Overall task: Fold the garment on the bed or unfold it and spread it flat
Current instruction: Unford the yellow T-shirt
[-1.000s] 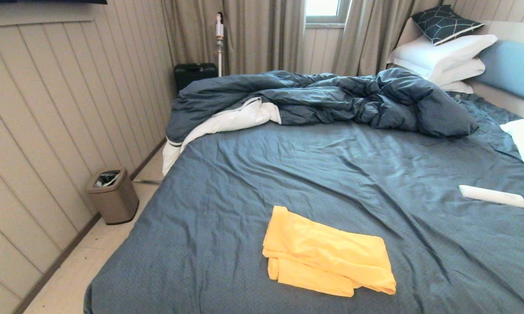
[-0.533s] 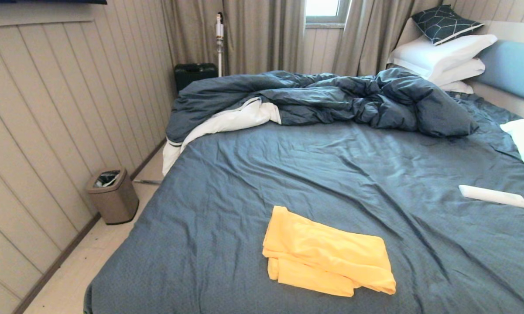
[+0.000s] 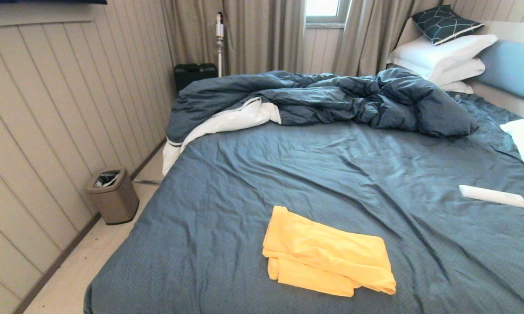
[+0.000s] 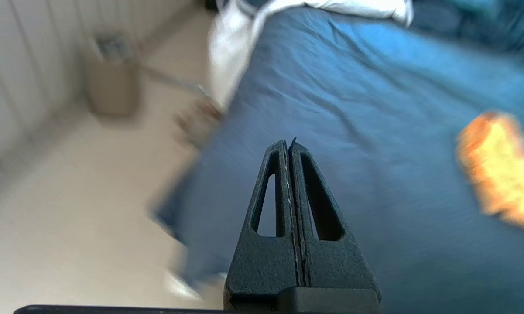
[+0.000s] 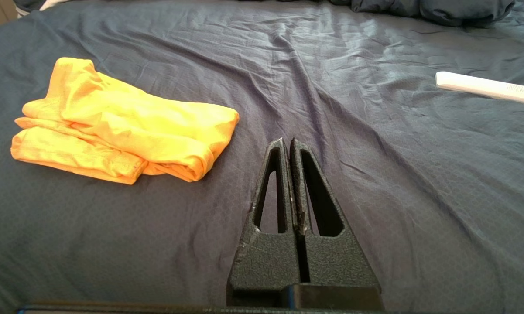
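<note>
The yellow garment [image 3: 327, 255] lies folded in a loose bundle on the near part of the bed [image 3: 314, 174], on the slate-blue sheet; its lettering and graphic are hidden. It also shows in the right wrist view, garment [image 5: 122, 126], and at the edge of the left wrist view, garment [image 4: 501, 170]. My left gripper [image 4: 289, 143] is shut with nothing in it, above the bed's near left corner. My right gripper [image 5: 286, 141] is shut and empty too, over bare sheet just beside the garment. Neither arm shows in the head view.
A rumpled dark-blue duvet [image 3: 323, 98] with white lining lies across the far half of the bed. A white remote-like bar [image 3: 492, 196] rests on the sheet at right, near white pillows [image 3: 443, 54]. A bin [image 3: 112, 195] stands on the floor by the left wall.
</note>
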